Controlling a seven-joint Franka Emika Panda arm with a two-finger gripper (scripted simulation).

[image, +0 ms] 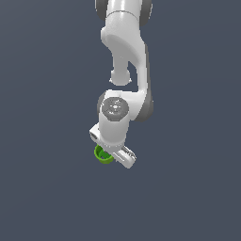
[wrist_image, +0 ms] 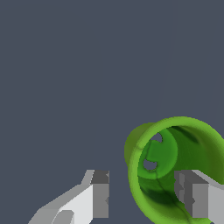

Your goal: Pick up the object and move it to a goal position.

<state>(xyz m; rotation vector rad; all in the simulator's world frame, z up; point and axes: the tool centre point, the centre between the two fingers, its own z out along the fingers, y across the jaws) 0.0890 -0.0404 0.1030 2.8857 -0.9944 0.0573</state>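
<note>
Wrist view: gripper [wrist_image: 144, 199] nearest the lens, jaws spread wide, gripping nothing. One grey-padded finger [wrist_image: 194, 199] sits in front of the green cup's [wrist_image: 175, 153] hollow interior; the other finger [wrist_image: 98, 194] stands clear outside the rim, gap between them.

Exterior view: white Panda arm [image: 124, 52] reaches down over a plain dark floor [image: 47, 188]. Gripper [image: 113, 155] low; cup [image: 102, 154] partly hidden beneath it, toward the exterior view's left.

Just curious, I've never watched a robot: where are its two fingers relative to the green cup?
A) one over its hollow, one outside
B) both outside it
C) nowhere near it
A: in the wrist view one finger overlaps the green cup's hollow, the other stands apart outside.
</note>
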